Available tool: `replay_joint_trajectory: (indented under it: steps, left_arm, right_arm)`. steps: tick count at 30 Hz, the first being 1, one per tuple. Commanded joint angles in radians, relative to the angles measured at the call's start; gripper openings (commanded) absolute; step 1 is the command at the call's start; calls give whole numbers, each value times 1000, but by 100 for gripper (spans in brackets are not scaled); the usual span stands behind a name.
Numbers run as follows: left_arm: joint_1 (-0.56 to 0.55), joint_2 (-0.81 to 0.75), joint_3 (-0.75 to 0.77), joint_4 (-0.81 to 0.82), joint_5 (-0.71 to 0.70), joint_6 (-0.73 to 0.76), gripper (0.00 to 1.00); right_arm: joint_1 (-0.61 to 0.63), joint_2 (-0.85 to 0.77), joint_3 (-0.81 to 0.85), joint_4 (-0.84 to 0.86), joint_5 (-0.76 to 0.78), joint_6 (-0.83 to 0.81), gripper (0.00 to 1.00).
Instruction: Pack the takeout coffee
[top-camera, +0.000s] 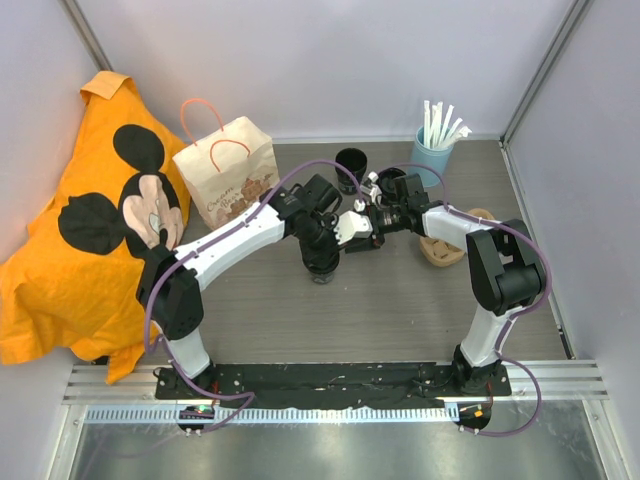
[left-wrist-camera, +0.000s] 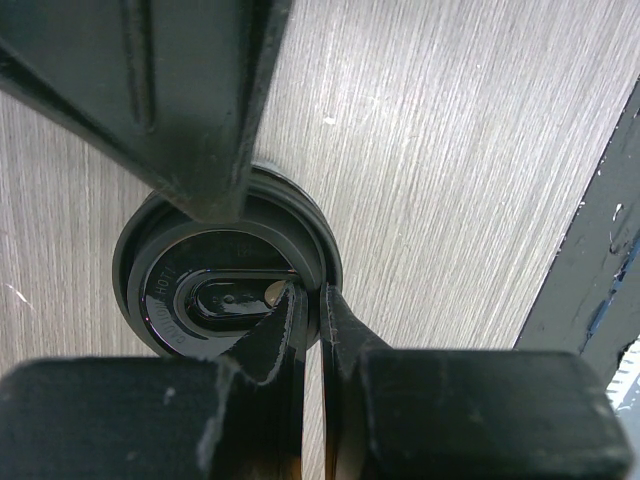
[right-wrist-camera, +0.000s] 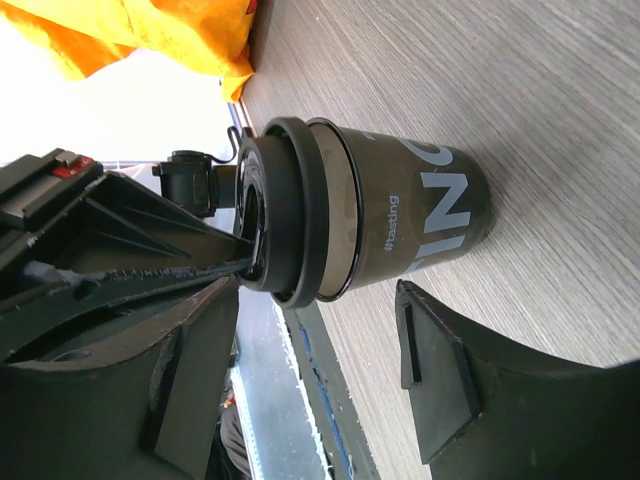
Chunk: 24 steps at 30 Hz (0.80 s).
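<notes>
1. My left gripper (left-wrist-camera: 312, 302) is pinched on the lid rim of the takeout coffee (right-wrist-camera: 400, 215), so the way to that cup from above is taken.
2. My right gripper (top-camera: 352, 228) hangs just beside it, jaws apart. Both wrists crowd the middle, with little room between them.
3. A second black cup (top-camera: 351, 163) stands just behind the two grippers.
4. The paper bag (top-camera: 225, 172) stands at the far left, close to my left forearm.
5. The straw cup (top-camera: 433, 155) and the pulp tray (top-camera: 445, 248) hem in my right arm.
6. An orange cloth (top-camera: 80, 230) fills the left side.
7. Bare table (top-camera: 400, 320) lies open on the near side, between the arms.
</notes>
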Motion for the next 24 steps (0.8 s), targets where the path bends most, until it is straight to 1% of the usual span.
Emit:
replay_joint_trajectory:
  steps: [1,16,24]
  left_arm:
    - [-15,-12,-6,12,13,-11,0]
    - [-19,-5,-20,25,-47,-8,0]
    - [-19,4,-17,29,-27,-11,0]
  right_arm:
    - [2,1,12,50,-23,22,69]
    - [21,5,7,60,-21,21,69]
    - [27,1,4,60,-20,18,68]
